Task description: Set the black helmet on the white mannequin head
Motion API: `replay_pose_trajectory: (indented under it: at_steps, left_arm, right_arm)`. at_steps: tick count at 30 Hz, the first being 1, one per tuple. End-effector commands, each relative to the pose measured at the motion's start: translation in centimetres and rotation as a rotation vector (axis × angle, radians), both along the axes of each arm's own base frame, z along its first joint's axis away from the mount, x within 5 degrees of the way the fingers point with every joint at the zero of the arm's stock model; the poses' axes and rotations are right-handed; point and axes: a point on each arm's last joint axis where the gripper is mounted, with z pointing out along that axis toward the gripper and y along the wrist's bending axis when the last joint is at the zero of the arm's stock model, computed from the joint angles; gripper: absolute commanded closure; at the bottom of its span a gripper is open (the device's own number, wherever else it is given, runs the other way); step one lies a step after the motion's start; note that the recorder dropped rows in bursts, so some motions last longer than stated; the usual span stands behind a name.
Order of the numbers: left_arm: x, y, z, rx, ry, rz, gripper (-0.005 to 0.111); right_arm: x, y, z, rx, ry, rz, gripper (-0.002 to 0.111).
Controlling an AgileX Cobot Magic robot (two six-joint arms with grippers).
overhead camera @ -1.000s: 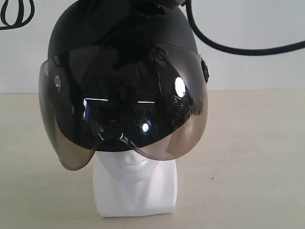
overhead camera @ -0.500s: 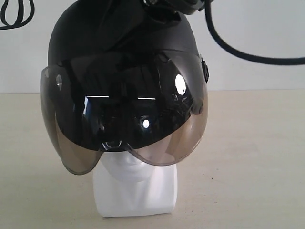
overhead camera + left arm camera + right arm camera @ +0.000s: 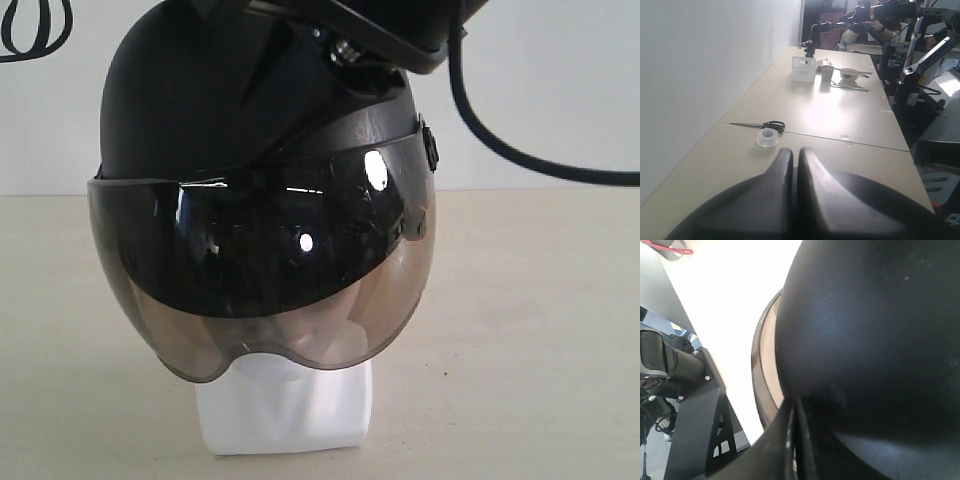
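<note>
The black helmet (image 3: 240, 120) sits on the white mannequin head (image 3: 285, 412). Its smoky visor (image 3: 270, 295) hangs over the face, so only the chin, neck and block base show. My right gripper (image 3: 794, 406) is shut, its fingertips pressed against the glossy helmet shell (image 3: 875, 325) near the visor rim (image 3: 761, 370). In the exterior view the right arm (image 3: 380, 30) lies over the helmet's crown. My left gripper (image 3: 795, 152) is shut with nothing in it, off over another stretch of table and out of the exterior view.
Past the left gripper lie a clear tape roll (image 3: 767, 137) and black scissors (image 3: 765, 124). Farther off stand a clear box (image 3: 804, 69), a cup (image 3: 827, 73) and a bowl (image 3: 849, 74). A black cable (image 3: 520, 150) hangs behind the helmet.
The helmet has stayed in place, but its visor has swung down, now hiding the face down to the chin. The right arm has come further forward over the crown.
</note>
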Motion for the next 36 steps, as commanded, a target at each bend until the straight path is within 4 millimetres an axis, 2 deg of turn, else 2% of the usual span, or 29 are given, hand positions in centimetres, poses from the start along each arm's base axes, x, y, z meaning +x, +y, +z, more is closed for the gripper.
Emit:
replay_pose_trajectory:
  at_steps: [1, 5, 7, 15, 17, 20, 24, 31, 36]
  left_arm:
    - [-0.2, -0.5, -1.4, 0.061, 0.033, -0.041, 0.102]
    - [-0.4, -0.9, -1.4, 0.061, 0.033, -0.052, 0.102]
    - [-0.4, -0.9, -1.4, 0.061, 0.033, -0.051, 0.102]
    - [-0.4, -0.9, -1.4, 0.061, 0.033, -0.051, 0.102]
    - [-0.4, -0.9, -1.4, 0.061, 0.033, -0.051, 0.102]
    - [-0.4, -0.8, -0.7, 0.049, 0.023, -0.049, 0.102]
    - [-0.6, -0.8, 0.3, 0.039, 0.005, -0.046, 0.102]
    - [-1.9, -0.5, 3.3, 0.007, -0.057, -0.042, 0.102]
    - [-4.2, 0.2, 6.2, -0.004, -0.137, -0.036, 0.102]
  right_arm:
    - [0.8, -0.4, -1.5, -0.082, -0.008, -0.026, 0.108]
    - [0.8, -0.4, -3.5, -0.129, 0.041, -0.021, 0.108]
    - [0.7, -0.4, -3.8, -0.135, 0.048, -0.020, 0.108]
    - [-0.2, -1.2, -2.5, -0.107, 0.011, -0.017, 0.108]
    - [-0.8, -1.7, -1.6, -0.089, -0.031, 0.009, 0.108]
    - [-2.6, -3.6, 1.8, 0.043, -0.209, -0.036, 0.108]
    - [-4.3, -6.2, 4.7, 0.118, -0.380, -0.106, 0.108]
    - [-6.3, -10.3, 6.7, 0.080, -0.530, -0.264, 0.108]
    - [-7.7, -12.3, 7.5, 0.055, -0.608, -0.299, 0.108]
